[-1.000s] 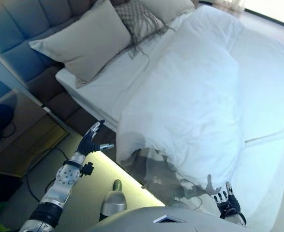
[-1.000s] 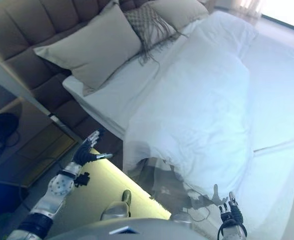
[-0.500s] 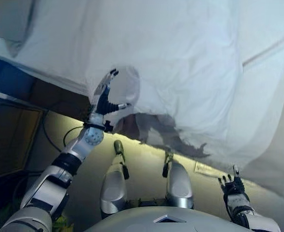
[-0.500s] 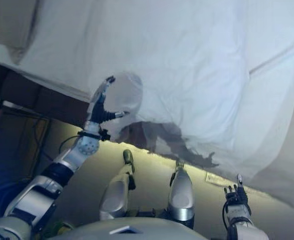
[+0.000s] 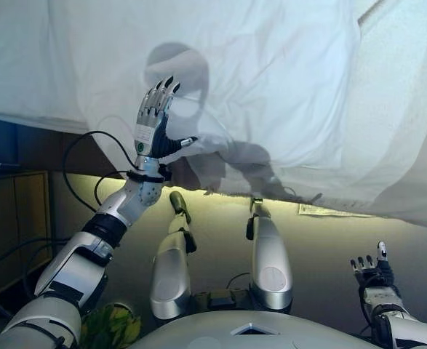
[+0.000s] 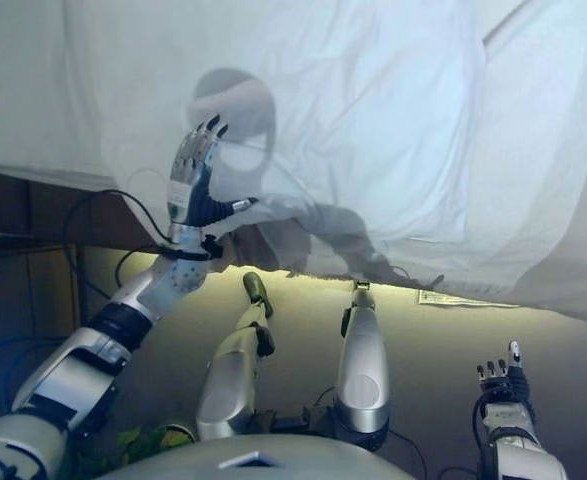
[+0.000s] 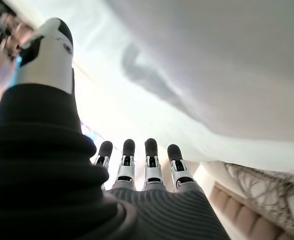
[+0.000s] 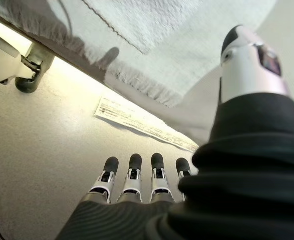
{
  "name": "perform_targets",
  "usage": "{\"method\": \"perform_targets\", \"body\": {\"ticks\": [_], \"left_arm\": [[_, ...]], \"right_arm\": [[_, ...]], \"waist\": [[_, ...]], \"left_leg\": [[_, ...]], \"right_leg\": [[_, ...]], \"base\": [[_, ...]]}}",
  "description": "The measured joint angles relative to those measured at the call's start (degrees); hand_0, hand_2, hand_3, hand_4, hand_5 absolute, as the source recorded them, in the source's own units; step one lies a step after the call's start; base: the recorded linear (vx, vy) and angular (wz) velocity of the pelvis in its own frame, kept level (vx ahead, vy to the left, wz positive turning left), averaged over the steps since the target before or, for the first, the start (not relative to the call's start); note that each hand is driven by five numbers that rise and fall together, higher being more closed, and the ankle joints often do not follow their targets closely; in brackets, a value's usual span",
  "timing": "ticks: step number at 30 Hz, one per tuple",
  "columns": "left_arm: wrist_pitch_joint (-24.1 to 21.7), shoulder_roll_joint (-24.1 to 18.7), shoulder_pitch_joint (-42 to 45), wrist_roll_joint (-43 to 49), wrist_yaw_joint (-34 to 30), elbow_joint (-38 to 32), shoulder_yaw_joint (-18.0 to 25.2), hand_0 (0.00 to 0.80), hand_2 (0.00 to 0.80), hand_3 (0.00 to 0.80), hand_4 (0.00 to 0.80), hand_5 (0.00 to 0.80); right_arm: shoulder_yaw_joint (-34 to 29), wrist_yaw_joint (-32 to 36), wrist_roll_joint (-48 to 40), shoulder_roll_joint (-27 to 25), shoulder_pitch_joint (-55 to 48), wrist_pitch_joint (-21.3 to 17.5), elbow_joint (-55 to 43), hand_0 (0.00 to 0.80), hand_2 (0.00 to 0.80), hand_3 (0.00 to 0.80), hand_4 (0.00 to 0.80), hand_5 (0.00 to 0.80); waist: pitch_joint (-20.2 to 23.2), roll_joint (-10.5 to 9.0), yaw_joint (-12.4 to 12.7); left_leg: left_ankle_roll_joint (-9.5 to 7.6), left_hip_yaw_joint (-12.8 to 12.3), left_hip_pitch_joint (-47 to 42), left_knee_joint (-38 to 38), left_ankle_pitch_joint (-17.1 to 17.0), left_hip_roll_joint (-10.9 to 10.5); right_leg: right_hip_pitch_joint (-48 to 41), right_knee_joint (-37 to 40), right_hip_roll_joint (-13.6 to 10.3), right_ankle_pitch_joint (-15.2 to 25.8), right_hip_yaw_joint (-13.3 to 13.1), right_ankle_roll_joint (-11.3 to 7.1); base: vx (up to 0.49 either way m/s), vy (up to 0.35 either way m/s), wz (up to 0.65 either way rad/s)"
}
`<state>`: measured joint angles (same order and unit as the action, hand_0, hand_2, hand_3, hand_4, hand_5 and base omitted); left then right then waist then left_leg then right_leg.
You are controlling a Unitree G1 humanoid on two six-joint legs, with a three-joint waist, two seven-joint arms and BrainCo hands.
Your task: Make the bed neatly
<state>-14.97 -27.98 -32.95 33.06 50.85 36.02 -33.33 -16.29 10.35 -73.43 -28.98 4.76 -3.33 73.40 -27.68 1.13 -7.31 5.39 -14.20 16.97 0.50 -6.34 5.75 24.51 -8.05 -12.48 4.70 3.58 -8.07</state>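
The white duvet [image 5: 271, 87] covers the bed and hangs over its near side, with a rumpled lower edge. My left hand [image 5: 153, 123] is raised in front of that hanging side, close to the cloth. Its fingers [image 7: 149, 165] are straight, its thumb is spread, and it holds nothing. In the left wrist view the duvet [image 7: 212, 75] stretches past the fingertips. My right hand [image 5: 369, 273] is low at the right over the floor, open and empty, below the cloth's fringed edge [image 8: 136, 30].
A wooden nightstand [image 5: 9, 218] stands at the left beside the dark bed base [image 5: 24, 145]. A light strip glows under the bed. A paper sheet [image 5: 322, 211] lies on the floor by the bed. Green leaves [image 5: 111, 327] show at the lower left.
The camera has tilted down from the bed top to its near side. My left hand has risen from beside the bed to the duvet's hanging side. My right hand stays low and open.
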Motion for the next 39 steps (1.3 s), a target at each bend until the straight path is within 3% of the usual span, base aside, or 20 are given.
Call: {"method": "perform_targets", "body": {"ticks": [9,19,28,30,31,32,39], "left_arm": [[12.17,-0.02,-3.76,0.02,3.8,11.67,-3.35,0.0,0.0,0.0,0.0,0.0],[13.87,0.2,-4.15,-1.37,1.62,13.84,-3.95,0.0,0.0,0.0,0.0,0.0],[20.65,2.77,-4.12,-2.89,-5.68,17.11,-6.21,0.0,0.0,0.0,0.0,0.0],[22.16,3.31,-4.08,-2.9,-7.02,17.59,-6.39,0.59,0.59,0.59,0.59,0.59],[22.56,3.41,-4.17,-2.9,-7.23,17.6,-6.43,0.753,0.753,0.753,0.753,0.753],[22.72,3.41,-4.31,-2.91,-7.3,17.6,-6.43,0.8,0.8,0.8,0.8,0.8],[23.08,3.28,-6.99,-2.96,-6.86,17.63,-6.1,0.8,0.8,0.8,0.8,0.8]], "right_arm": [[0.3,6.27,-0.54,-1.36,0.17,-0.24,0.11,0.0,0.0,0.0,0.0,0.0],[1.12,6.9,-1.54,-1.39,0.31,-1.39,0.04,0.0,0.0,0.0,0.0,0.0],[2.75,6.58,-1.49,-1.38,2.35,-2.53,-0.65,0.0,0.0,0.0,0.0,0.0],[3.55,6.57,-1.5,-1.31,2.55,-3.16,-0.65,0.0,0.0,0.0,0.0,0.0],[3.76,6.57,-1.51,-1.2,2.55,-3.38,-0.65,0.0,0.0,0.0,0.0,0.0],[3.76,6.59,-1.52,-1.12,2.55,-3.52,-0.61,0.0,0.0,0.0,0.0,0.0],[4.43,7.53,-2.26,-0.79,2.55,-5.31,-0.41,0.0,0.0,0.0,0.0,0.0]], "waist": [[-0.56,0.62,-1.71],[-0.9,1.34,-1.39],[-1.04,2.23,-1.36],[-1.08,2.33,-1.48],[-1.06,2.37,-1.56],[-1.07,2.38,-1.54],[-1.12,2.45,-1.48]], "left_leg": [[0.18,-1.32,1.76,-0.02,0.24,0.06],[0.15,-1.23,1.64,0.09,0.32,-0.36],[0.06,-0.8,1.87,0.53,0.36,-0.61],[0.06,-0.8,2.25,0.53,0.37,-0.63],[0.05,-0.79,2.6,0.54,0.37,-0.66],[0.06,-0.8,2.81,0.56,0.36,-0.62],[0.05,-0.53,3.51,0.54,0.37,-0.49]], "right_leg": [[3.53,-0.09,-0.25,0.9,-0.15,0.26],[3.84,-0.27,-0.87,1.23,-0.13,0.14],[4.75,-1.12,-1.5,1.22,0.08,-0.02],[5.24,-1.06,-1.64,1.48,0.13,-0.05],[5.58,-1.06,-1.67,1.57,0.13,-0.05],[5.81,-1.0,-1.68,1.69,0.13,0.01],[5.9,-0.01,-1.57,2.17,0.45,0.02]], "base": [[0.011,0.042,-0.13],[0.007,0.012,-0.02],[-0.005,0.0,-0.02],[-0.008,-0.005,-0.06],[-0.012,-0.012,-0.03],[0.0,0.0,0.0],[-0.009,-0.014,0.01]]}}
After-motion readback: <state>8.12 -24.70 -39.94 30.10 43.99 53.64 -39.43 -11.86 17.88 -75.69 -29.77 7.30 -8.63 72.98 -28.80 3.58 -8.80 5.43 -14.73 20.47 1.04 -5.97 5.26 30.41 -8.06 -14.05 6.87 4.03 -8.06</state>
